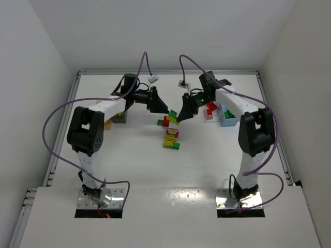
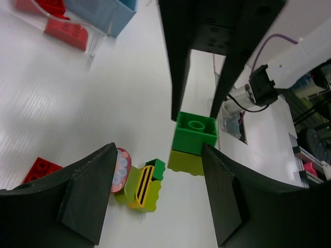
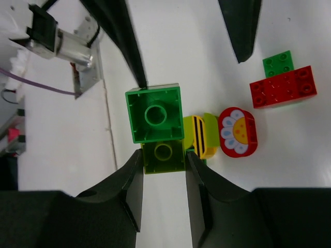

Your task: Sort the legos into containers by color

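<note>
I see the green-lime pair at mid-table, its lime half clamped in my right gripper. My left gripper faces it, jaws spread, grasping nothing. The bee brick and flower brick lie nearer.

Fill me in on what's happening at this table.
The right end effector is shut on a lime brick stuck to a green brick. The left end effector is open, with the green brick between its fingers, not yet gripped. A bee piece, a flower piece and a red brick lie on the table nearby.
</note>
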Robot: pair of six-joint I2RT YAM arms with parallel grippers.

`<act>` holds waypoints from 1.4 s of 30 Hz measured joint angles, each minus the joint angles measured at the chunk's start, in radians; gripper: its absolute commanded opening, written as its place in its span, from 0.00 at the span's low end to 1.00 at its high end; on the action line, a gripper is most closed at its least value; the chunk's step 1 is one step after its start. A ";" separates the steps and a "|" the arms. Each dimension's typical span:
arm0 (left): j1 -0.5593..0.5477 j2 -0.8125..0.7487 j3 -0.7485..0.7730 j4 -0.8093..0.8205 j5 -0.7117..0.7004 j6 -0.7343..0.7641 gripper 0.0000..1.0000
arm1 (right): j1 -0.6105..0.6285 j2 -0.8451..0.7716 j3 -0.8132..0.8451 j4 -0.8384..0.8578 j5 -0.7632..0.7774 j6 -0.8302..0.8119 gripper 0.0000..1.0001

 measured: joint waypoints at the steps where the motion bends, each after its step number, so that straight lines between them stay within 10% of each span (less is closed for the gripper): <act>1: -0.005 -0.008 -0.006 0.011 0.010 0.002 0.72 | -0.001 -0.001 -0.007 0.000 -0.009 0.012 0.09; 42: -0.064 -0.010 0.029 0.108 0.159 -0.051 0.69 | 0.008 -0.002 -0.021 0.023 -0.039 0.012 0.08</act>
